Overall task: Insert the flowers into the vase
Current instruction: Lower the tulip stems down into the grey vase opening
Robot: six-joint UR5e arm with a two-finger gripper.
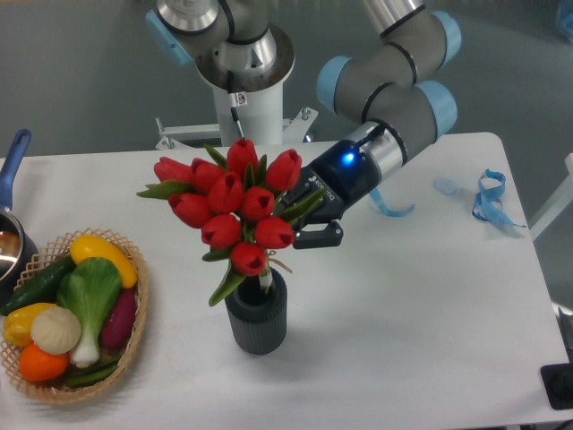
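Red tulip heads crowd together above the vase (256,315), the flowers (233,208) forming a bunch clearly wider than the round mouth beneath them. The stems taper down to the vase's rim, and the lowest stem end appears to sit just inside the mouth; one long green leaf hangs outside the rim on the vase's left side. The bunch leans, its heads offset to the upper left of the vase.

The tool (309,219) comes in from the upper right of the vase, its dark fingers closed around the stems just behind the blooms; how tightly they pinch is hidden by leaves and petals. A blue light glows on the wrist above it.

The vase, dark grey and ribbed, stands upright on the white tabletop (421,305). To the right of the vase and in front of it the tabletop surface is bare white as far as the edge. To the left of the vase, a wicker basket (134,331) of vegetables sits near the tabletop's front-left corner, apart from the vase. Further left of the vase, a blue-handled pot (11,193) is cut by the frame edge. Far to the right of the vase, blue ribbon (488,199) lies near the tabletop's right edge. Behind the vase stands the arm's white base (246,107).
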